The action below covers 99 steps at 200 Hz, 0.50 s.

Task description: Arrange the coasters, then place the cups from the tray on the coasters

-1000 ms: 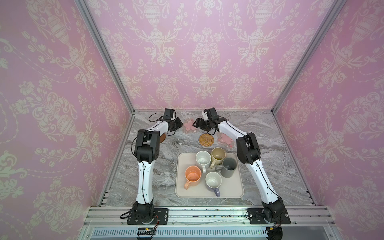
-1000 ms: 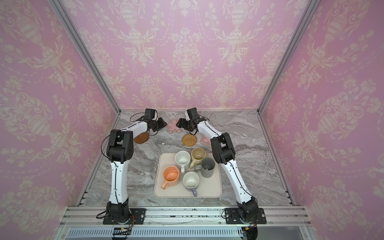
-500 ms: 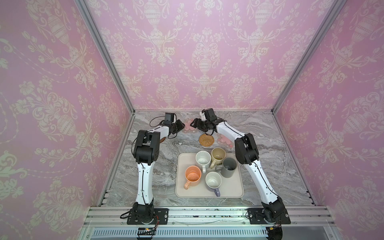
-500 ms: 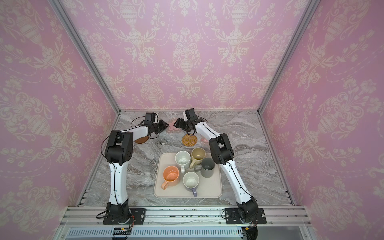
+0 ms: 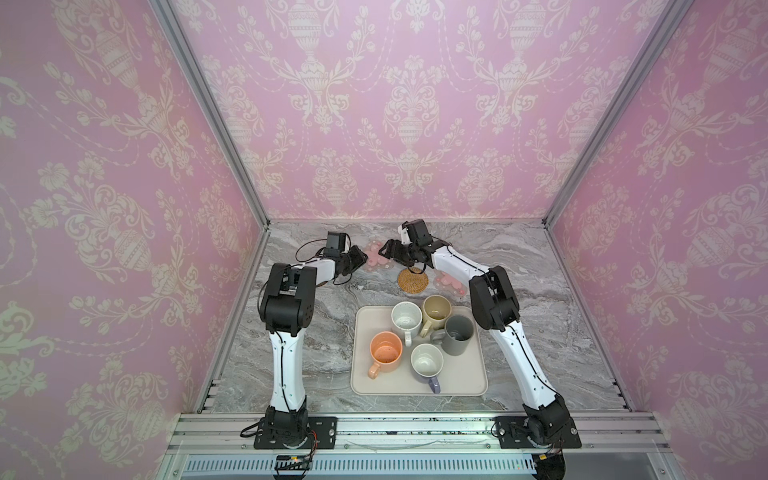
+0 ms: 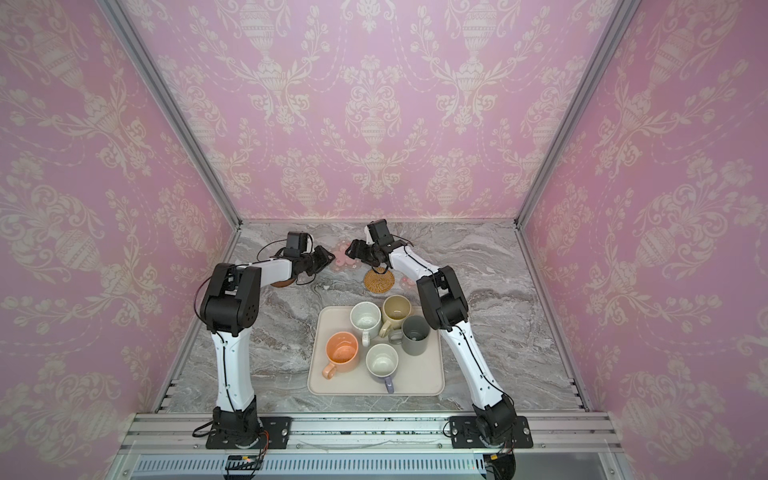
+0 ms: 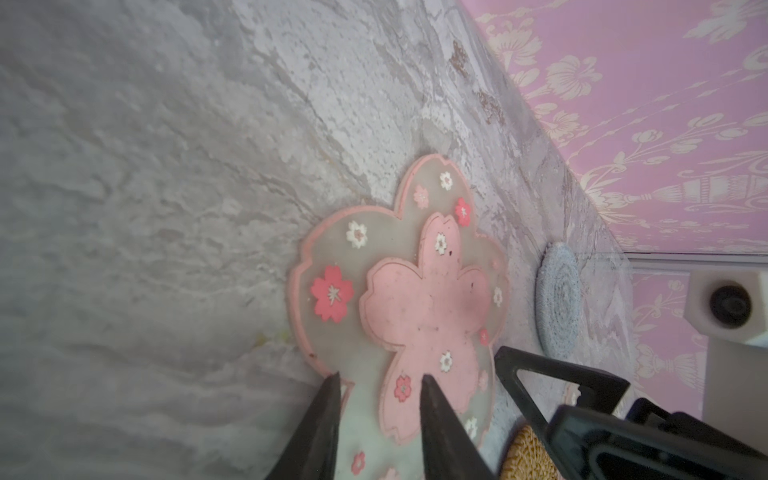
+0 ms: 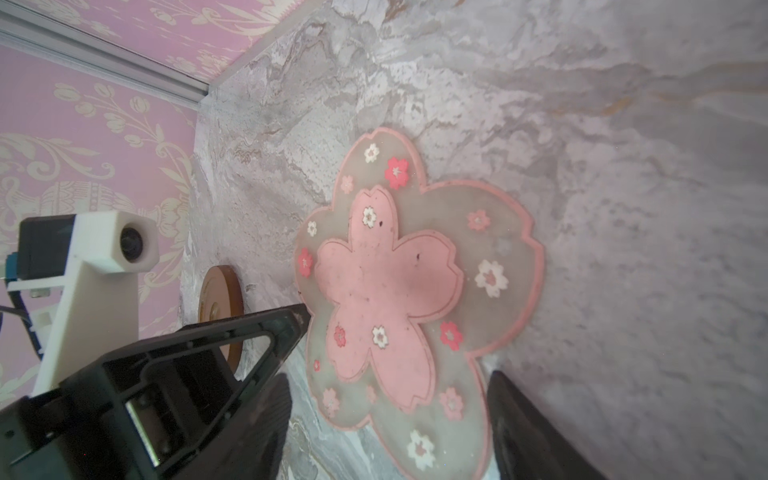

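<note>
Flower coaster point(image 5: 375, 259), flat, between left and right jaws

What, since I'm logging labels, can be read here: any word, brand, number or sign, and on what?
None can be read.
Cups, tray and pink flower coaster: no writing.
Dark brown coaster: a centre mark, too blurred to read.

A grey marble-patterned tabletop point(image 5: 540, 266) lay between pink walls with cream damask print point(image 5: 407, 104), framed by aluminium rails point(image 5: 415, 424).
</note>
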Each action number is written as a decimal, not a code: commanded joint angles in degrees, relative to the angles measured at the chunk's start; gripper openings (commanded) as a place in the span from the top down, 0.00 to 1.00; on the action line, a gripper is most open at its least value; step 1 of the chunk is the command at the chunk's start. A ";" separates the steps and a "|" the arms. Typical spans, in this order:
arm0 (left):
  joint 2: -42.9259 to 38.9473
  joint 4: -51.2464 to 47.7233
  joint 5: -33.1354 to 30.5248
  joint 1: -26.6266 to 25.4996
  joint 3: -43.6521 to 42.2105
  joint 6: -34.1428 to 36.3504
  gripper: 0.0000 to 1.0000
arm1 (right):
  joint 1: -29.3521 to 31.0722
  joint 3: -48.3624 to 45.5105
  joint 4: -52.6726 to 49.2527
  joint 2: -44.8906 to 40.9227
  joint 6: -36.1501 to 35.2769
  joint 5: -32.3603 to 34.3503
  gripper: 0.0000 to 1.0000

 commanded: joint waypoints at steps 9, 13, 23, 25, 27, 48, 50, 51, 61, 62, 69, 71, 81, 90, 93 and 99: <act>-1.20 -6.67 1.99 -1.21 -3.79 -0.18 0.65 | 4.02 -4.60 -3.64 -1.26 2.37 -3.33 0.25; -1.47 -6.77 1.92 -1.19 -4.15 -0.07 0.65 | 4.27 -5.07 -3.53 -1.54 2.41 -3.38 0.24; -2.25 -7.14 1.77 -1.21 -4.80 0.31 0.65 | 4.68 -6.28 -3.11 -2.33 2.25 -3.32 0.25; -2.36 -7.23 1.79 -1.20 -4.90 0.40 0.65 | 4.72 -6.65 -3.04 -2.46 2.24 -3.26 0.25; -2.54 -7.32 1.79 -1.20 -5.05 0.45 0.65 | 4.79 -6.82 -2.94 -2.59 2.23 -3.25 0.25; -4.35 -8.21 1.96 -1.18 -6.81 1.65 0.65 | 5.47 -8.97 -2.24 -3.66 2.86 -3.40 0.25; -4.53 -8.36 1.99 -1.22 -7.00 1.86 0.65 | 5.55 -9.16 -2.14 -3.74 2.94 -3.42 0.25; -4.62 -8.44 1.95 -1.19 -7.06 1.99 0.65 | 5.58 -9.23 -2.10 -3.81 2.92 -3.42 0.25; -5.57 -9.88 1.57 -1.23 -7.71 3.17 0.65 | 5.90 -10.36 -1.61 -4.30 3.26 -3.79 0.25; -5.71 -9.99 1.43 -1.20 -7.77 3.31 0.65 | 5.97 -10.53 -1.57 -4.35 3.31 -3.82 0.25; -6.30 -10.87 1.01 -1.15 -8.23 4.13 0.65 | 6.20 -11.42 -1.13 -4.79 3.64 -3.96 0.25; -6.54 -11.13 1.02 -1.15 -8.41 4.28 0.65 | 6.28 -11.62 -0.92 -4.88 3.73 -4.02 0.25; -7.30 -11.76 0.93 -1.10 -9.19 5.10 0.65 | 6.72 -13.07 -0.03 -5.52 4.29 -4.46 0.25; -7.97 -12.42 0.95 -1.14 -9.86 5.69 0.65 | 7.05 -14.35 0.76 -6.11 4.70 -4.77 0.25; -8.18 -12.60 1.02 -1.10 -10.16 5.87 0.65 | 7.22 -14.79 0.97 -6.27 4.76 -4.87 0.25; -8.67 -12.74 0.94 -1.05 -10.78 6.06 0.65 | 7.35 -15.43 1.26 -6.58 4.90 -4.90 0.25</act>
